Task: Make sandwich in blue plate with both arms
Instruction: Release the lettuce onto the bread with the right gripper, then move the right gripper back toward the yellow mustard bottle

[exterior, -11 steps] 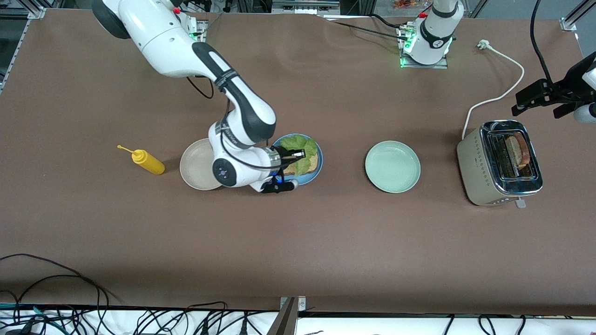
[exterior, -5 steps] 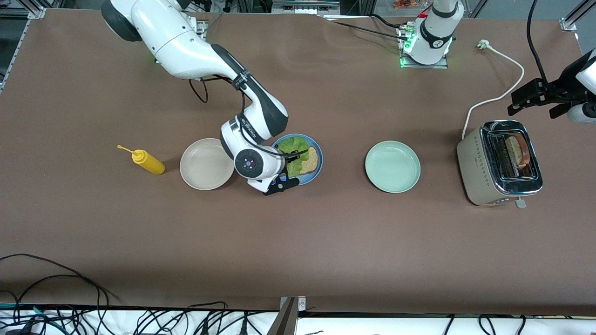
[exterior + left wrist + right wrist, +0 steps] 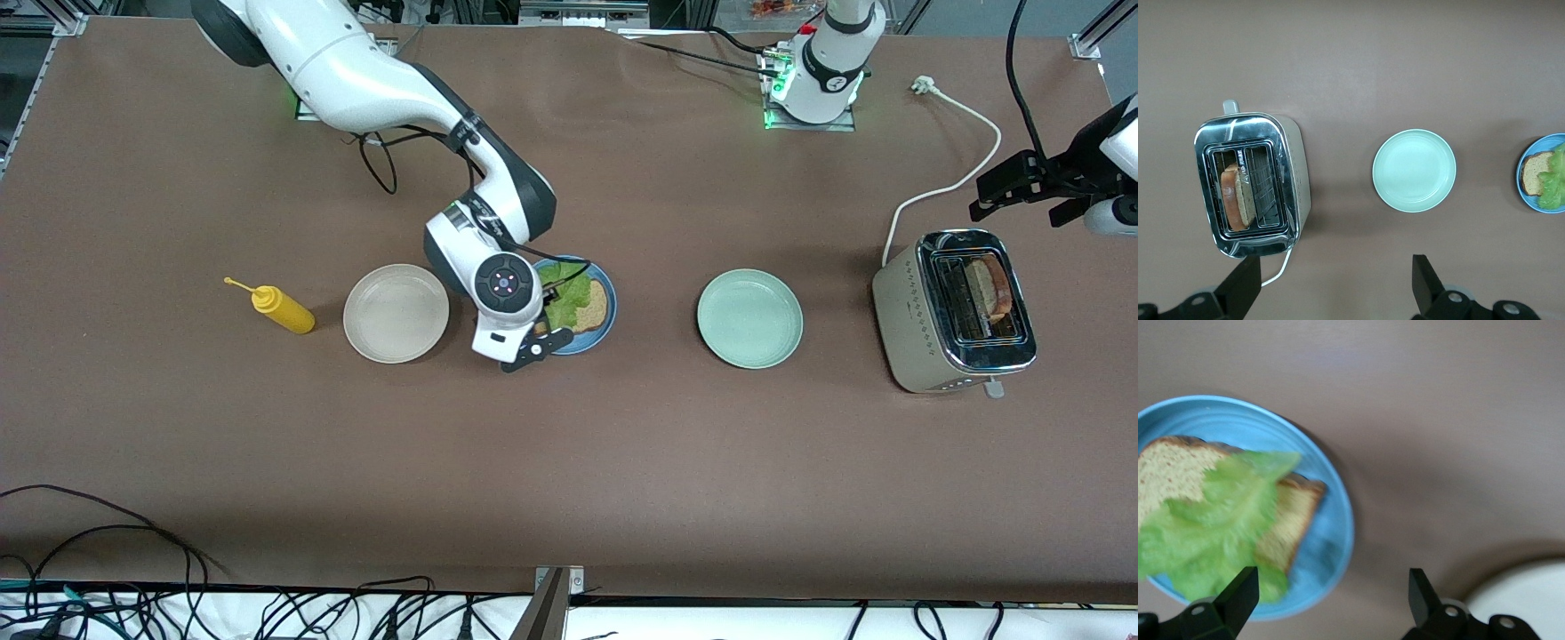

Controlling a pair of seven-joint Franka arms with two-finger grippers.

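blue plate (image 3: pixel 608 322) mid-desk: bread slice (image 3: pixel 1178 477), limp, light lettuce (image 3: pixel 1218 527) on it | my right end effector (image 3: pixel 1328 597) released above plate | my left end effector (image 3: pixel 1331 283) released, waits over toaster (image 3: pixel 1251 183) | second slice (image 3: pixel 1237 198) stiff, crumbly: take by crust edges

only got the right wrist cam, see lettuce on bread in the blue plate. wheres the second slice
Observer: It stands in the toaster at the left arm's end of the table, one bread slice upright in a slot.
Operator: left arm on it yet
Observer: No. The left gripper is open and holds nothing, over the bare table beside the toaster.
Operator: anything between my plate and the toaster
Observer: Yes, a pale green plate with nothing on it, between the blue plate and the toaster.
Operator: and my gripper
Observer: The right gripper is open over the blue plate's edge; the lettuce lies free on the bread.
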